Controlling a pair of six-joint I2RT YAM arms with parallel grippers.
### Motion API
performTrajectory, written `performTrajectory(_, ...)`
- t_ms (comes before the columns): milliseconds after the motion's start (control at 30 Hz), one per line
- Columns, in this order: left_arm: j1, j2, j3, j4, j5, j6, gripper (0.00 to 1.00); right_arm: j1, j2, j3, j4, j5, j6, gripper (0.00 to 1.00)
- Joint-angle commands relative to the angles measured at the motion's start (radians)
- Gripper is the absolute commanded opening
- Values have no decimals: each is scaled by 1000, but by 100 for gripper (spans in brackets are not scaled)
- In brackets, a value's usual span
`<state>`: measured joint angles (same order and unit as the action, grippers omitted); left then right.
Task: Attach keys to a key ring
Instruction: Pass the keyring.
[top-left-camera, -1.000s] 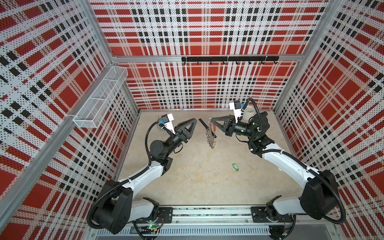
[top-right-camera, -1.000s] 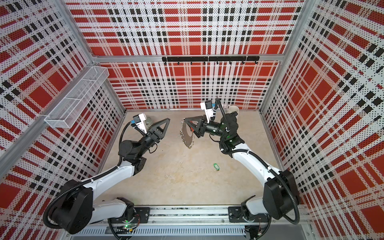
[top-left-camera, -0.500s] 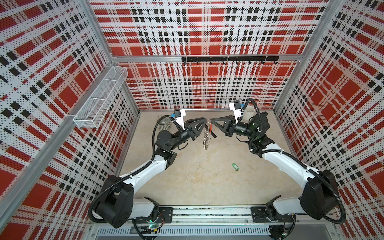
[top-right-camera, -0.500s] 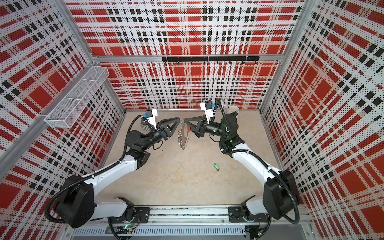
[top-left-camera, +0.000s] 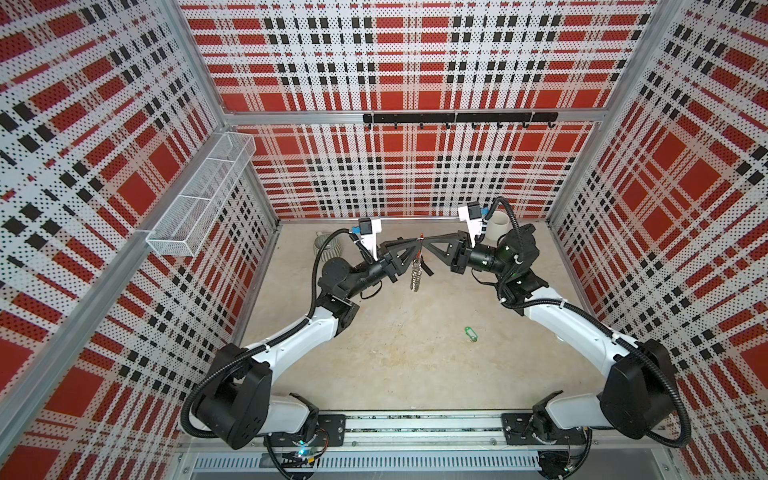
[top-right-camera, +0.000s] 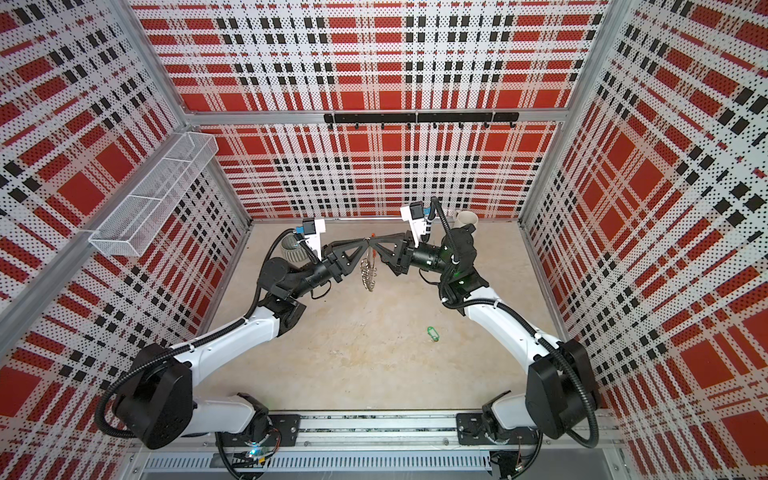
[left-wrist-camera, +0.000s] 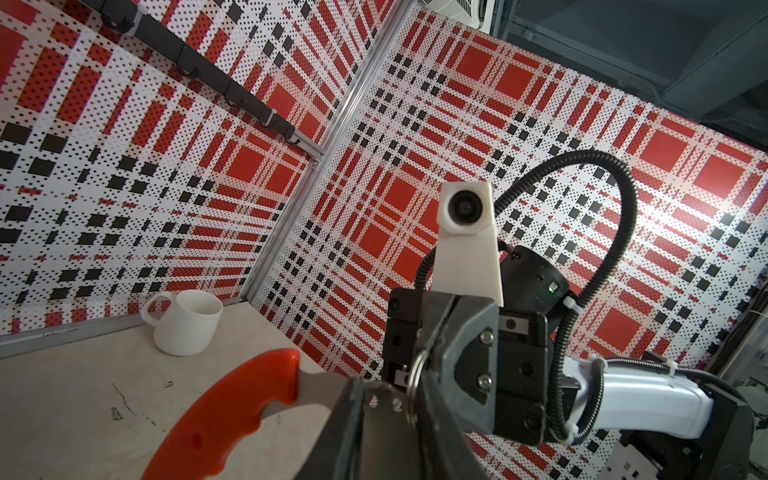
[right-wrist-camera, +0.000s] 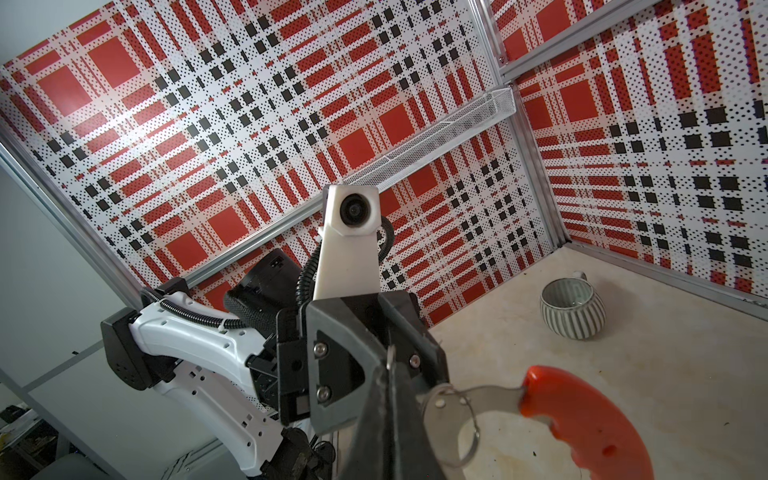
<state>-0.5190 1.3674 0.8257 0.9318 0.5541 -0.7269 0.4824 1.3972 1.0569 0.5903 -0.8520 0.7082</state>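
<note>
My left gripper (top-left-camera: 417, 243) has swung in from the left side of the worktop (top-left-camera: 374, 374) and now meets the top of the key ring (top-left-camera: 415, 272). Its jaws are slightly narrower than a second ago, but I cannot tell whether they have clamped the loop yet. The key ring hangs on edge in the air near the middle of the worktop's back edge, silver rings dangling, with its red arc (left-wrist-camera: 232, 415) close before my left wrist camera. My right gripper (top-left-camera: 425, 243) stays clenched on the ring's top, tip to tip with the left. So the ring is likely passing to a two-handed hold — yet the green key tag (top-left-camera: 471, 333) lies untouched on the worktop, right of centre, well apart. Nothing is attached yet.
</note>
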Motion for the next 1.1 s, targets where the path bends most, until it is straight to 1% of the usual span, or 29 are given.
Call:
performTrajectory(0, -6, 3, 27, -16, 7, 17, 18, 9, -11, -10, 53, -25, 3, 0)
performTrajectory(233, -3, -8, 15, -21, 8, 25, 0, 9, -19, -19, 31, -19, -14, 0)
performTrajectory(300, 0, -9, 18, -36, 17, 35, 0, 9, -23, -21, -2, -10, -36, 0)
performTrajectory(333, 3, -11, 20, -52, 24, 48, 0, 9, -27, -22, -30, -3, -52, 4)
performTrajectory(400, 7, -16, 36, -121, 39, 98, 0, 4, -41, -16, -128, 17, -120, 29)
performTrajectory(433, 7, -21, 48, -182, 40, 146, 0, -3, -54, -7, -222, 38, -193, 35)
performTrajectory(467, 4, -26, 63, -248, 36, 199, 0, -13, -66, 1, -301, 59, -248, 37)
performTrajectory(533, -6, -33, 113, -450, 12, 348, 0, -33, -92, 21, -457, 116, -366, 39)
performTrajectory(567, -15, -32, 136, -535, -8, 440, 0, -41, -100, 32, -511, 132, -409, 39)
performTrajectory(633, -43, -22, 201, -742, -101, 609, 0, -56, -102, 64, -612, 152, -488, 38)
performTrajectory(700, -73, 10, 264, -908, -176, 750, 0, -59, -86, 108, -704, 166, -556, 35)
performTrajectory(767, -88, 53, 334, -1047, -208, 842, 0, -58, -56, 155, -787, 168, -612, 33)
performTrajectory(833, -87, 109, 426, -1176, -194, 900, 0, -59, -25, 196, -855, 174, -656, 31)
performTrajectory(933, -80, 187, 562, -1336, -162, 937, 0, -57, 2, 219, -900, 185, -691, 28)
performTrajectory(1000, -72, 209, 607, -1377, -141, 946, 0, -59, 5, 216, -900, 192, -698, 27)
performTrajectory(1067, -70, 204, 614, -1377, -135, 955, 0, -58, 8, 215, -906, 204, -705, 26)
